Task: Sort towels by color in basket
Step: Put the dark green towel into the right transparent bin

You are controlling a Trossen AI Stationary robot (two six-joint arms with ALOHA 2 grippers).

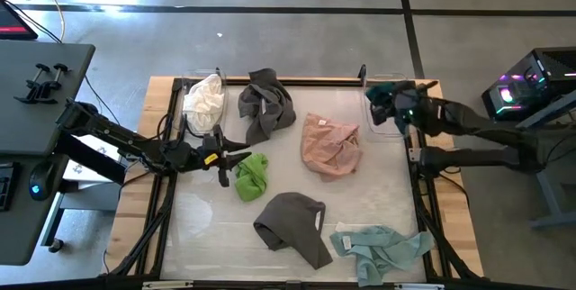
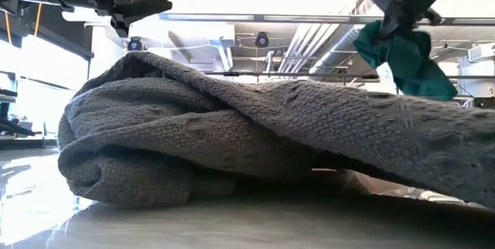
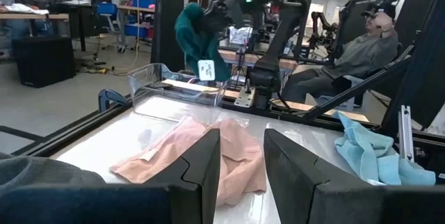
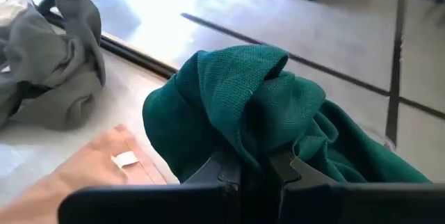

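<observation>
As seen from above, the dark teal towel [image 1: 385, 99] is pinched by the right gripper [image 1: 402, 110] over the clear basket [image 1: 371, 121]. In the low view, it [image 2: 406, 57] hangs lengthwise downward. The left gripper [image 3: 240, 156] is held slightly spread, empty, near the lime green towel [image 1: 251, 176].

The floor [image 1: 297, 20] is grey concrete with dark lines. Pipes [image 2: 309, 48] run under the bright ceiling. A person [image 3: 354, 53] sits behind the counter.

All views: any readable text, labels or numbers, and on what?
None readable.
Sewn tag on the dark teal towel held up by the right gripper: print too small to read.
White tag on the pink towel: blank or too blurred to tell.
</observation>
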